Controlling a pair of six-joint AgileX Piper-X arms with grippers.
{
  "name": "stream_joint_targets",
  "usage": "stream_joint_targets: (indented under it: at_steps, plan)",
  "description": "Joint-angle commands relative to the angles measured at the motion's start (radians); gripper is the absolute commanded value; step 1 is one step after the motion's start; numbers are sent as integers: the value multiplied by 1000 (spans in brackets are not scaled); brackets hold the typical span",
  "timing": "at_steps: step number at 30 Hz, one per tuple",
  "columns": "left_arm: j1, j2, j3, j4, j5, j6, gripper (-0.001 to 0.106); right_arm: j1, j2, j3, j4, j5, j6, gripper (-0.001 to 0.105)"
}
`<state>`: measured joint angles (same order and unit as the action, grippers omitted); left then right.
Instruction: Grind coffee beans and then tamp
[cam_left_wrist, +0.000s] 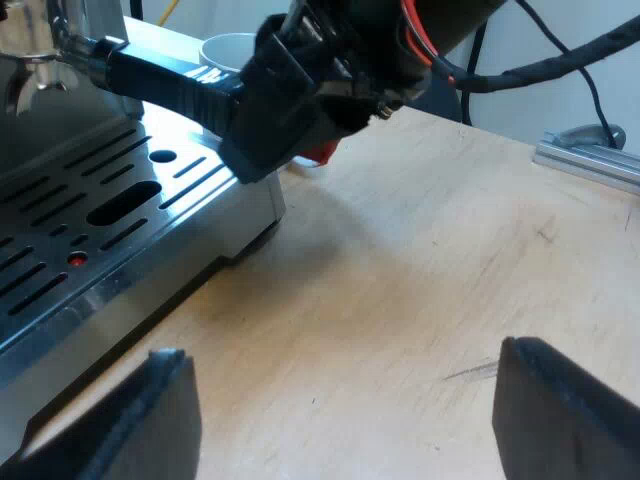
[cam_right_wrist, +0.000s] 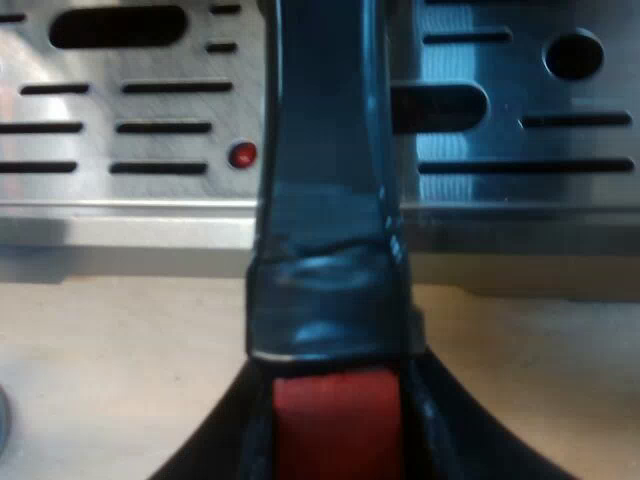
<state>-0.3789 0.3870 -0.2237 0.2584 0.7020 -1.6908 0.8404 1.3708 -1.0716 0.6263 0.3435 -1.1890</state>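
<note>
1. Left pincer (cam_left_wrist: 340, 350) hangs released over the bare wooden table (cam_left_wrist: 430, 260), its fingers wide apart with nothing between them. It is just beside the foot of the espresso machine (cam_left_wrist: 60, 330).
2. My right pincer (cam_right_wrist: 335, 445) is clenched on the holder (cam_right_wrist: 325, 150). It grips the far end of the dark handle, with a black finger (cam_right_wrist: 235, 450) on either side of the red end (cam_right_wrist: 335, 415). The handle runs level above the drip tray (cam_right_wrist: 500, 120) towards the machine's front, where the holder's metal head sits.
3. Progress, as I judge it: the task is at an early step. The holder is at the machine and in my grasp, but I cannot tell whether any beans have been ground into it. Tamping is not yet done and waits on the holder coming away with grounds in it.
4. Containers:
   - The holder's basket is hidden at the machine's front, so I cannot tell if it is empty or filled.
   - A white mug (cam_left_wrist: 228, 45) stands beyond the handle, near the machine. I see only part of its rim, so I cannot tell what is in it.
   - The drip tray's slotted grate carries nothing, and a small red marker (cam_right_wrist: 241, 154) sits in one of its holes.
</note>
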Motion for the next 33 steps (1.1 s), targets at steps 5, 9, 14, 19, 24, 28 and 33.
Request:
stream_joint_targets:
  at_steps: [5, 9, 14, 19, 24, 28, 33]
  plan:
    - [-2, -7, -2, -10, 11, -11, 63, 0, 0, -8, -17, -11, -24, 0]
    - [-2, -7, -2, -10, 11, -11, 63, 0, 0, -8, -17, -11, -24, 0]
    - [-2, -7, -2, -10, 11, -11, 63, 0, 0, -8, -17, -5, -24, 0]
    - [-2, -7, -2, -10, 11, -11, 63, 0, 0, -8, -23, -5, -24, 0]
    - [-2, -7, -2, -10, 11, -11, 63, 0, 0, -8, -23, -5, -24, 0]
    - [-2, -7, -2, -10, 11, -11, 63, 2, 0, -8, -19, -5, -24, 0]
    - [-2, -7, -2, -10, 11, -11, 63, 12, 0, -8, -8, -5, -18, 0]
